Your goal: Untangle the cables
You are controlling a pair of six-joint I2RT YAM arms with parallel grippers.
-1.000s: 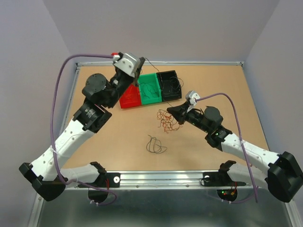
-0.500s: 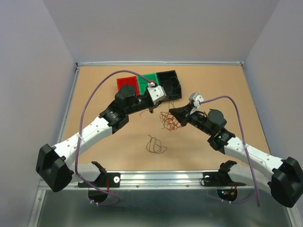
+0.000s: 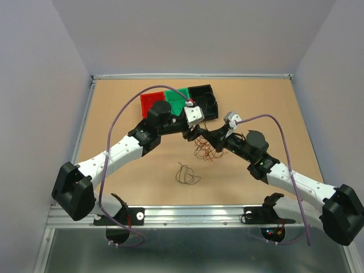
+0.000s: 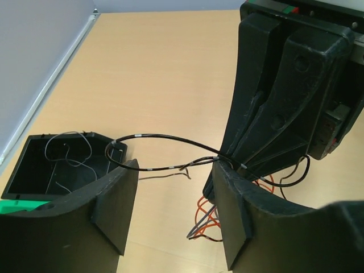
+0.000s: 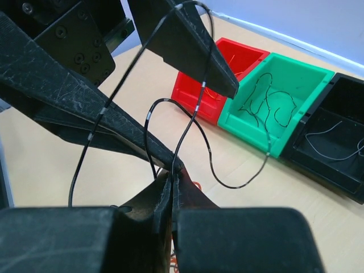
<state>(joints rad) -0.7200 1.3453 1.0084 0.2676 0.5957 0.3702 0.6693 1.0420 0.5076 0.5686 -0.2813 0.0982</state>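
A tangle of thin orange and brown cables [image 3: 203,149] hangs from my right gripper above mid-table, and its orange strands [image 4: 207,213] show below my left fingers. My right gripper [image 3: 206,135] [image 5: 172,173] hovers just above the tangle, shut on a thin black cable [image 5: 232,186]. That black cable [image 4: 170,137] loops out from the right jaws and drapes across the tips of my left gripper [image 3: 192,134] [image 4: 173,193]. The left gripper is open, tip to tip with the right one, nothing pinched between its pads. A separate dark cable [image 3: 186,174] lies curled nearer the front.
Three small bins stand side by side at the back: red [image 3: 151,103], green [image 3: 177,96] holding black wires, black [image 3: 206,98] holding pale thin wires. The black bin [image 4: 34,170] sits close to my left finger. Walls ring the table.
My left arm swung from the bins down to the right gripper above the tangle, and its jaws went from shut to open. The right gripper kept its grip, barely moving.
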